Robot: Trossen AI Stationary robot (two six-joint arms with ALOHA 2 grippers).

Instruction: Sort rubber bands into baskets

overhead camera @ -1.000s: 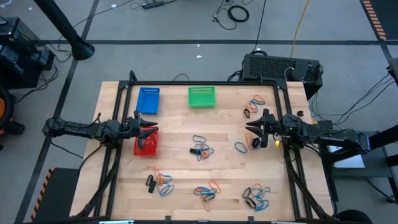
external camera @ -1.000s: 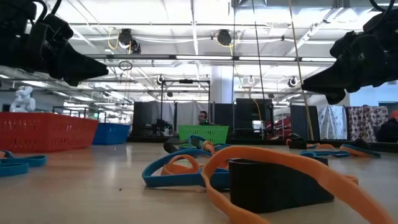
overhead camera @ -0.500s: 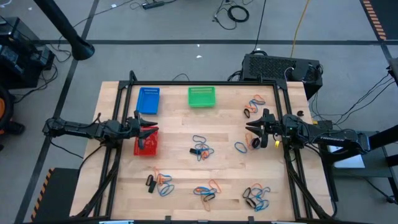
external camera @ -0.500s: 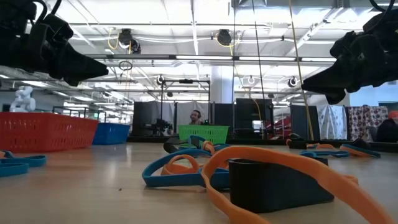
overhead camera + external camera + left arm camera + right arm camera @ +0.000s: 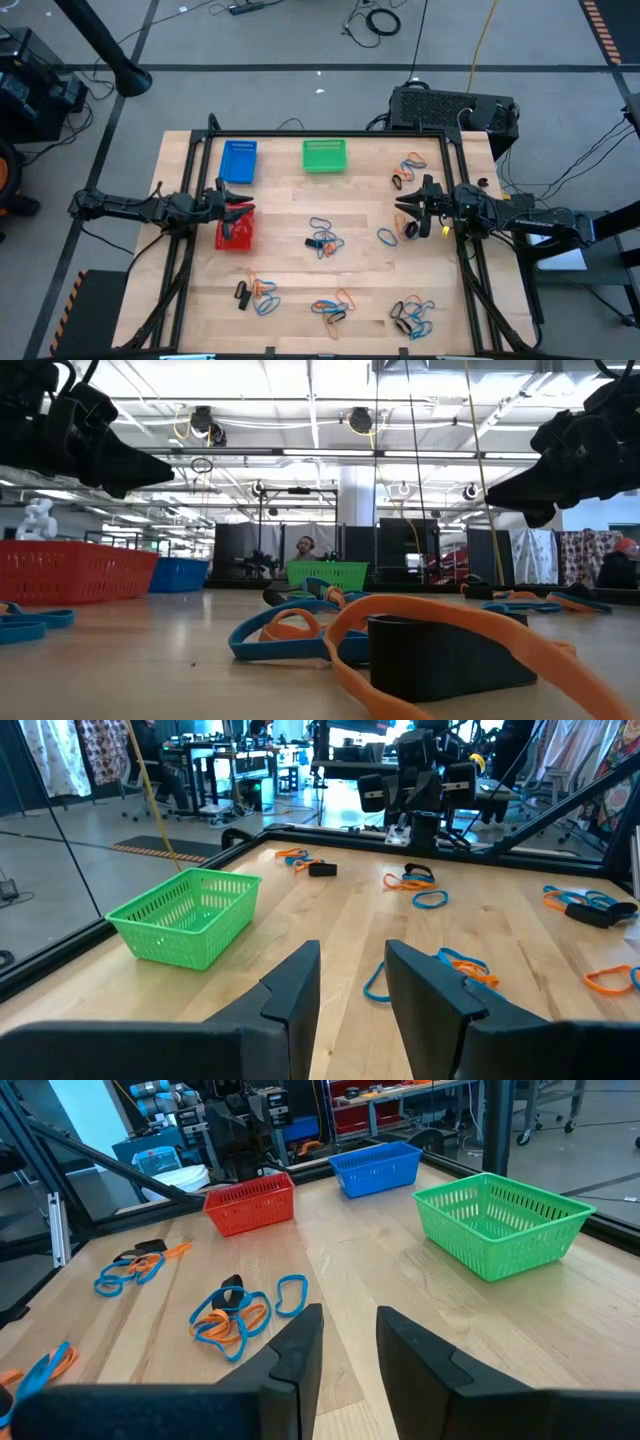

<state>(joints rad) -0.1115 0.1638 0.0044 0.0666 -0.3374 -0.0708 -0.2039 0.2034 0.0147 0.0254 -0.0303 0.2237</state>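
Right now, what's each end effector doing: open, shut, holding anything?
Left end effector: open, empty, above the red basket.
Right end effector: open, empty, above the table.

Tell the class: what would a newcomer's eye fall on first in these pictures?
Probably the three bright baskets: the blue basket and green basket along the table's far edge, the red basket under the left gripper. Next, the clusters of blue, orange and black rubber bands scattered over the table.

Blue basket (image 5: 239,161), green basket (image 5: 324,155), red basket (image 5: 235,232) sitting upright; blue, orange, black rubber bands (image 5: 323,235) lying in scattered clusters on desk (image 5: 350,270).
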